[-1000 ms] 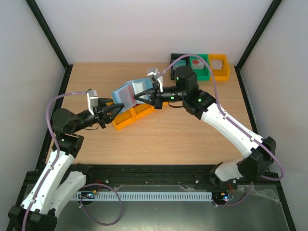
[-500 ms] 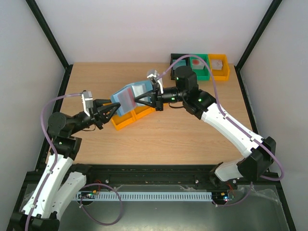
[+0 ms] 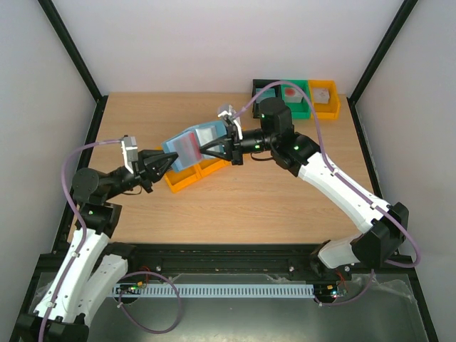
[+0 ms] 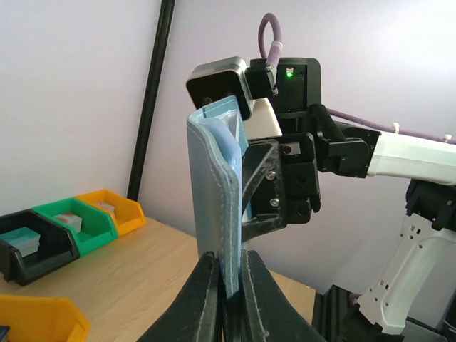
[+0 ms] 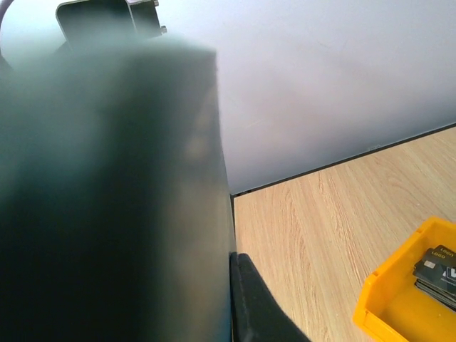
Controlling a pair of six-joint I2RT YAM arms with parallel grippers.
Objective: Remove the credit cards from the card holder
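The light blue card holder (image 3: 187, 146) hangs in the air between both grippers, over the yellow bins. A red card (image 3: 187, 143) shows in its open face; the other credit cards are hidden. My left gripper (image 3: 164, 163) is shut on the holder's lower left edge; in the left wrist view (image 4: 229, 274) a stitched blue flap sits between the fingers. My right gripper (image 3: 208, 148) is shut on the holder's right side. In the right wrist view the holder (image 5: 114, 192) fills the left as a dark blur, with one finger (image 5: 258, 306) against it.
Two joined yellow bins (image 3: 191, 174) lie under the holder; one shows in the right wrist view (image 5: 413, 299) with dark cards (image 5: 436, 271) inside. Black (image 3: 262, 91), green (image 3: 295, 100) and yellow (image 3: 325, 97) bins stand at the back right.
The holder and both grippers have stayed about where they were. The left gripper has closed on the holder; the right grip is nearly unchanged.
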